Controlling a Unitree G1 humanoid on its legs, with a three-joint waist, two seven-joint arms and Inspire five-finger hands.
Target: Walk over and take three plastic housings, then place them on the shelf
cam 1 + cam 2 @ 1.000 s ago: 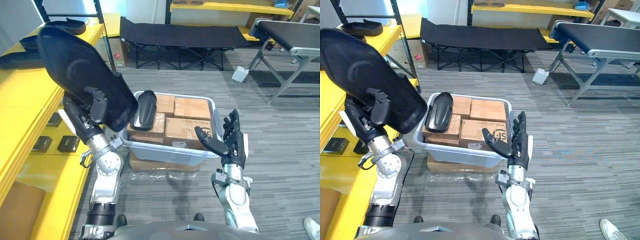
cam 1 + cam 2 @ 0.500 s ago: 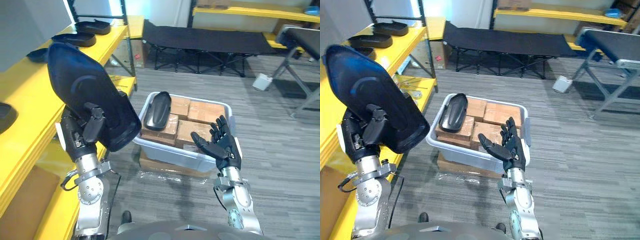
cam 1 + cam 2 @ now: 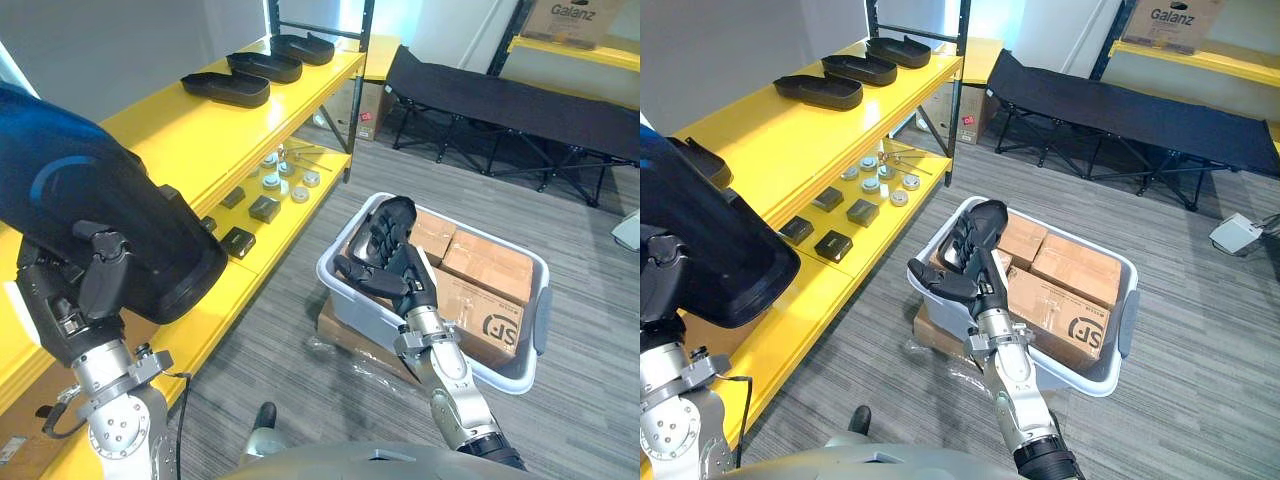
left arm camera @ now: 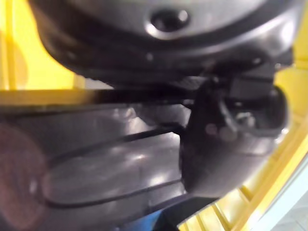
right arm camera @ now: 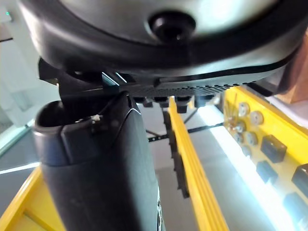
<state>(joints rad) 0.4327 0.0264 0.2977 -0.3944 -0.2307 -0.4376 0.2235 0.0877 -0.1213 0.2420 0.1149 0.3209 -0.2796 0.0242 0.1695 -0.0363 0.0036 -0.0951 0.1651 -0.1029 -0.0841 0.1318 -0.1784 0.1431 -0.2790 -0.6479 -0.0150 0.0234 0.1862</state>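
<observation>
One housing [image 3: 110,215] in left robot hand [image 3: 95,285]

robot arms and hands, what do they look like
Both arms are silver-grey metal with rounded, ball-like wrist joints: the left arm and the right arm. Each ends in a dark, blocky hand: the left hand and the right hand.
</observation>
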